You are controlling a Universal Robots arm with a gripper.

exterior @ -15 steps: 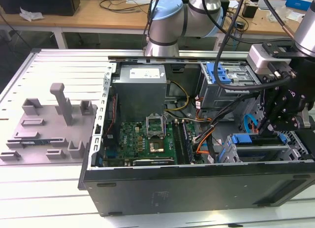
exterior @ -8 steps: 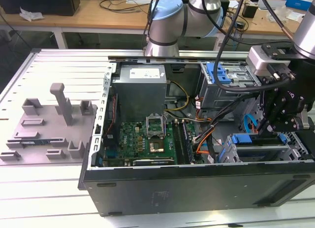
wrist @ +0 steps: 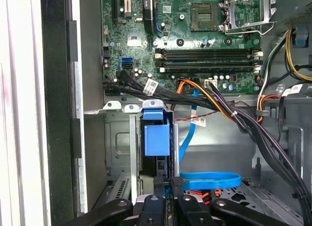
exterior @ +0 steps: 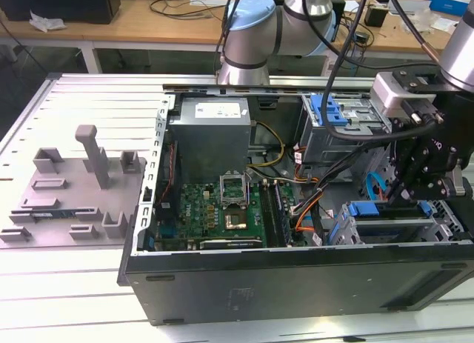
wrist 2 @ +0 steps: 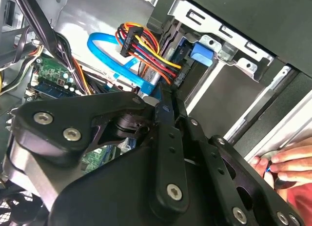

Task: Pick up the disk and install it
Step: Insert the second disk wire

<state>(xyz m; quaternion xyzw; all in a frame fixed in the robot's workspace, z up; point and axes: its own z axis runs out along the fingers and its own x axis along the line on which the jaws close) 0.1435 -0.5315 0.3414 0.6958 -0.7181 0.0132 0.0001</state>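
The tool, its fingers nearly closed, most likely on the carrier, is down at the disk in its bay; the disk is likely rigid, heavy and shock-sensitive, best gripped by its blue carrier.

Slatted metal table bore an open computer case and, at the exterior view's left, a grey fixture
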